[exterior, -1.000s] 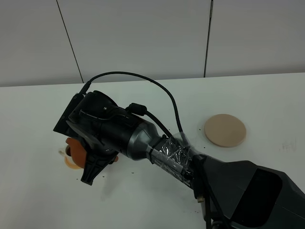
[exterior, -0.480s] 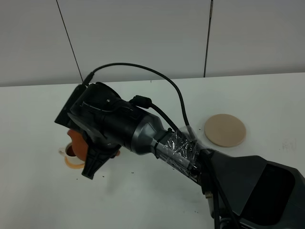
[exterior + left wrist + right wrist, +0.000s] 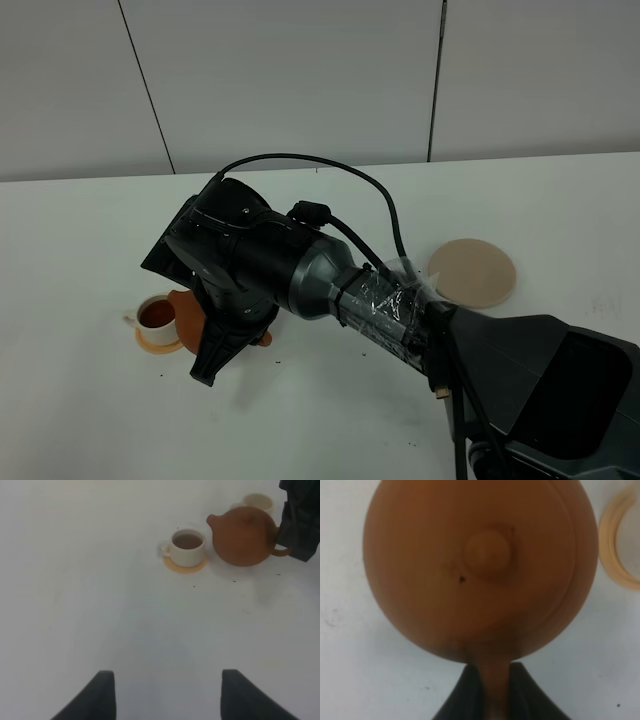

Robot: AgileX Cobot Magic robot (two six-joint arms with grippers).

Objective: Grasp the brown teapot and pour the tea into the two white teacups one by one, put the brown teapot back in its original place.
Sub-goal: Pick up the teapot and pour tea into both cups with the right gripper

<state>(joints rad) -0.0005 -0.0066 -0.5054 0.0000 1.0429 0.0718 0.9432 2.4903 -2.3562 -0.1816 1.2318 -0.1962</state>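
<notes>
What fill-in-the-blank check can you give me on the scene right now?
1. The right claw is shut on the brown teapot's ____.
2. The teacup by the spout holds dark ____.
3. That teacup stands on an ____ saucer.
4. The left claw is ____, holding nothing.
Missing: handle; tea; orange; open.

right arm (image 3: pixel 250 262): black-grey shell | cable (image 3: pixel 300 158): black, looped | tape (image 3: pixel 385 305): clear, crinkled wrap | left jaws: dark, tapered
</notes>
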